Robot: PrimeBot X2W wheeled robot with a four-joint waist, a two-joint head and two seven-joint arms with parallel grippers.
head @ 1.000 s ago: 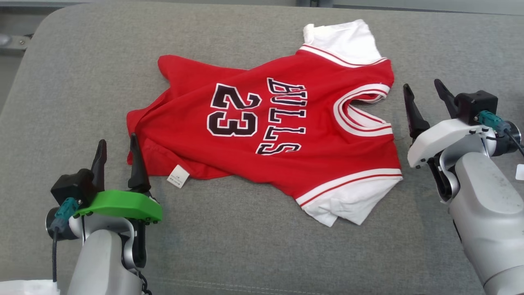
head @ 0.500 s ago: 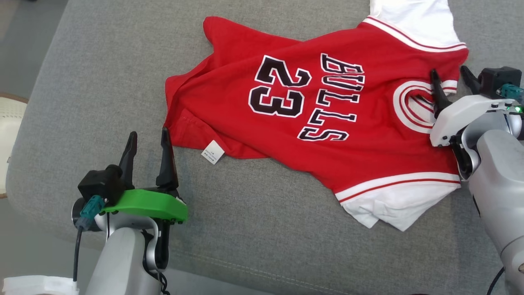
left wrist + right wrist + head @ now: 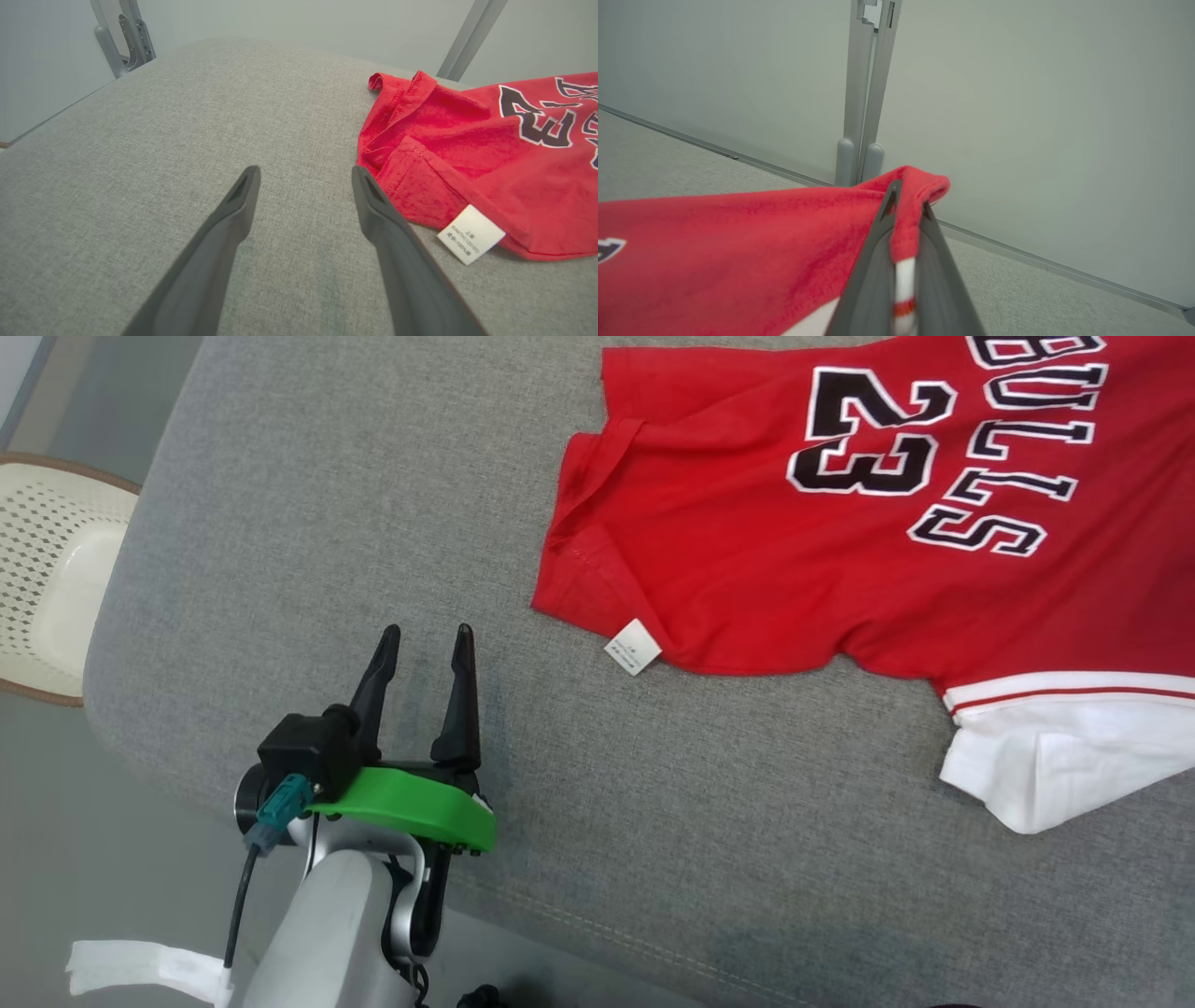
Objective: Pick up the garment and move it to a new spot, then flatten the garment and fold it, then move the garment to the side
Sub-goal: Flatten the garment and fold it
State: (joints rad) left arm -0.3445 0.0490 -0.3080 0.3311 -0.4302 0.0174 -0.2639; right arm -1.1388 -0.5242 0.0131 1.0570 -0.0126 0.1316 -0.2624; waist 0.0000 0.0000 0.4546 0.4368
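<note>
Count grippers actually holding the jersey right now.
1. The right gripper is shut on a red fold of the jersey; the left gripper is open over the grey cushion, clear of the cloth.

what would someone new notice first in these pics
The red 23 jersey sprawls across the grey cushion, upper right in the head view. The right gripper is shut on a fold of it; the left gripper stands open over bare cushion, left of its white tag.
</note>
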